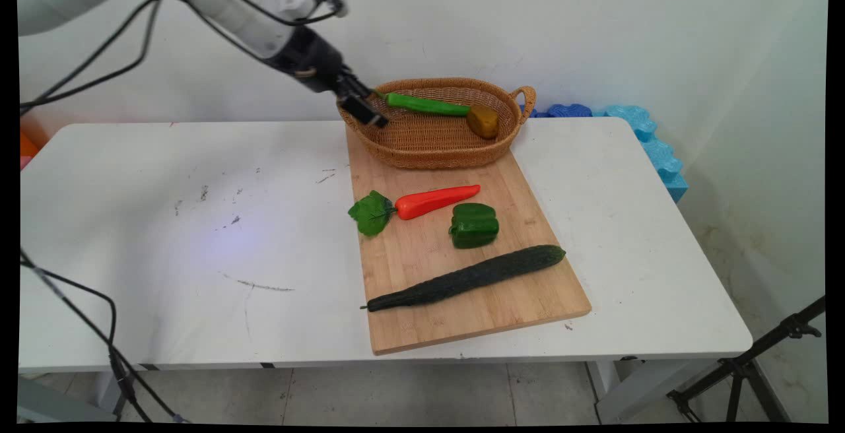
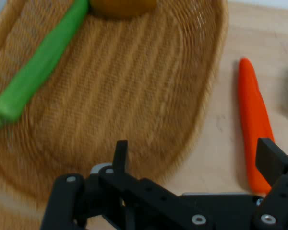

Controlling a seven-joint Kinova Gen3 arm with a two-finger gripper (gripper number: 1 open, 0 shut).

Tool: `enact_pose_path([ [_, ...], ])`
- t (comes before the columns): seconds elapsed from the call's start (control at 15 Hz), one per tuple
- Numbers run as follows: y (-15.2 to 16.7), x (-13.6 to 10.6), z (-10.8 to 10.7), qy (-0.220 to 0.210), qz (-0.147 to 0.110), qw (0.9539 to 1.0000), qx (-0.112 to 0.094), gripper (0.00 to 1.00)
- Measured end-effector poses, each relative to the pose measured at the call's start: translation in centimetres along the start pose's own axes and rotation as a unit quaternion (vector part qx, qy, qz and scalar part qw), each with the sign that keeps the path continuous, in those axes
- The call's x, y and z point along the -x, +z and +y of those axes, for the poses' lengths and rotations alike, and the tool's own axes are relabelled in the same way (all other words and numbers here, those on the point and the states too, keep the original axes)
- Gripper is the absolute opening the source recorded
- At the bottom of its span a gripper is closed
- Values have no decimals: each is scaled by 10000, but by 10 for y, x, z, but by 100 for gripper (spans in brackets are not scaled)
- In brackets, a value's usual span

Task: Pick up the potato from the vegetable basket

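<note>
Wicker basket (image 1: pixel 429 149) under empty, spread jaws; green pepper (image 2: pixel 36 69), yellow lump (image 2: pixel 122 7) cut off

The main view looks down across the table (image 1: pixel 165 222); the hand view looks closely into the shared basket (image 1: pixel 429 142).

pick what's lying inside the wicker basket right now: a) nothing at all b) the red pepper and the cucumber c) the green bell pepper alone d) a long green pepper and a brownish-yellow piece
d: the wicker basket holds a long green pepper and a brownish-yellow piece, while the red pepper, green bell pepper and cucumber lie on the cutting board.
</note>
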Motion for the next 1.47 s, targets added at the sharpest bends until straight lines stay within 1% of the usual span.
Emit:
enact_pose_path([
  [0.07, 8, -6, -1, 34, 15, 10000, -9, 100],
  [0.27, 47, -33, -5, 238, 82, 9997, -32, 100],
  [0.47, 79, -51, -10, 446, 118, 9989, -37, 100],
  [0.67, 105, -65, -15, 640, 130, 9979, -29, 100],
  [0.87, 139, -81, -21, 934, 126, 9955, 0, 100],
  [0.93, 145, -84, -23, 1000, 125, 9949, 7, 100],
  [1.13, 173, -96, -27, 1338, 110, 9909, 49, 100],
  [1.47, 210, -111, -33, 1893, 74, 9818, 110, 100],
])
